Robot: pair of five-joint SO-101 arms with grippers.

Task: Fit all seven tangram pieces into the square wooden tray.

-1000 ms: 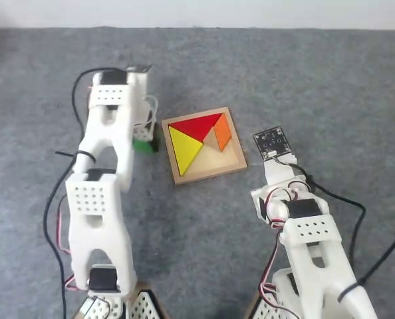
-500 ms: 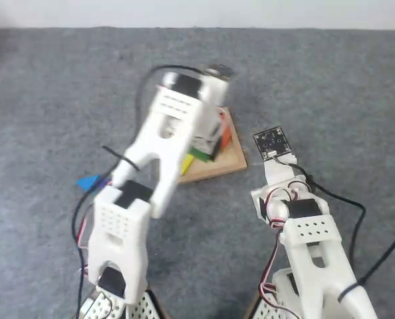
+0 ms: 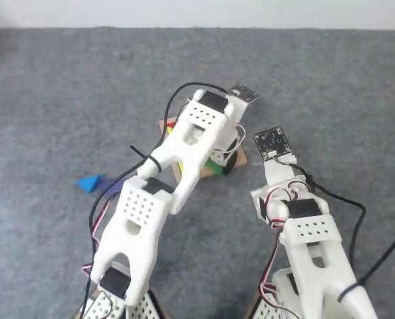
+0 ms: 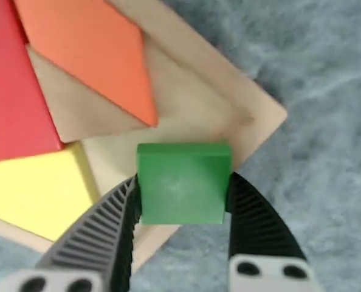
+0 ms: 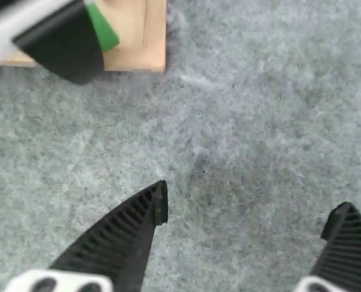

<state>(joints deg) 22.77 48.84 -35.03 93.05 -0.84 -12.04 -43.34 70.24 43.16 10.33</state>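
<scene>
The square wooden tray (image 4: 253,115) holds a red triangle (image 4: 16,91), an orange parallelogram (image 4: 95,55) and a yellow triangle (image 4: 41,188). My left gripper (image 4: 182,194) is shut on a green square (image 4: 182,182) over the tray's corner nearest the right arm. In the high view the left arm lies across the tray (image 3: 237,158), and the green square (image 3: 214,166) shows at its tip. My right gripper (image 5: 253,207) is open over bare carpet just short of that tray corner (image 5: 138,48), with nothing between its fingers. In its view the green square (image 5: 101,27) shows at the edge.
A light blue piece (image 3: 89,183) and a darker blue piece (image 3: 111,188) lie on the grey carpet left of the tray, partly behind the left arm. The right arm (image 3: 297,219) stands to the tray's right. A cable loops over the left arm.
The left arm has swung from the tray's left side across to its near right corner, carrying the green square. The blue pieces at the left are now uncovered. The right arm has not moved.
</scene>
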